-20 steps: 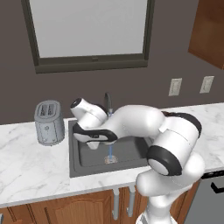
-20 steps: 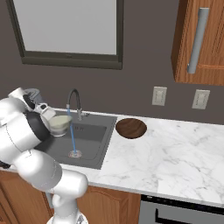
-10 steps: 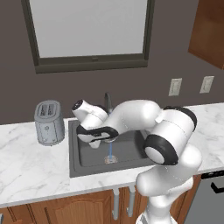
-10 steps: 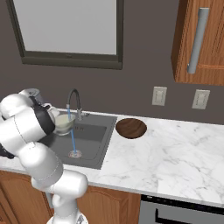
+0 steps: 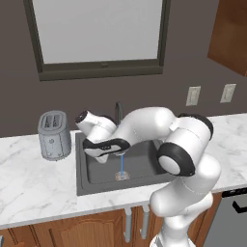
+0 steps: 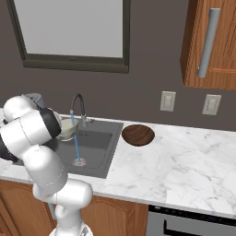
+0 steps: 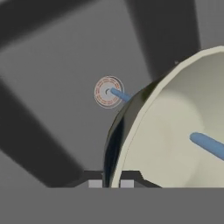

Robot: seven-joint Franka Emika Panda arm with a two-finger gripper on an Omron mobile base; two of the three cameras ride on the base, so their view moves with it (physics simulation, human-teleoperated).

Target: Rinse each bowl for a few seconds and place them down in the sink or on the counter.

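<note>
Gripper (image 7: 108,183): pinching the cream bowl's thin rim
Cream bowl (image 7: 175,131): round, glossy, over the sink (image 5: 96,176)
Brown bowl (image 6: 138,135): wood-like, right of sink
Stream (image 6: 76,145): thin blue

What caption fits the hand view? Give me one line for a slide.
Gripper clamps the cream bowl by its rim above the sink drain, by the blue water stream.

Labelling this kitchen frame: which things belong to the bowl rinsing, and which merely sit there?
Job: pale cream-green bowl pinched at its rim by the shut gripper; dark brown wooden bowl; dark grey sink; arched faucet; white marble counter.
Idle: silver toaster.
</note>
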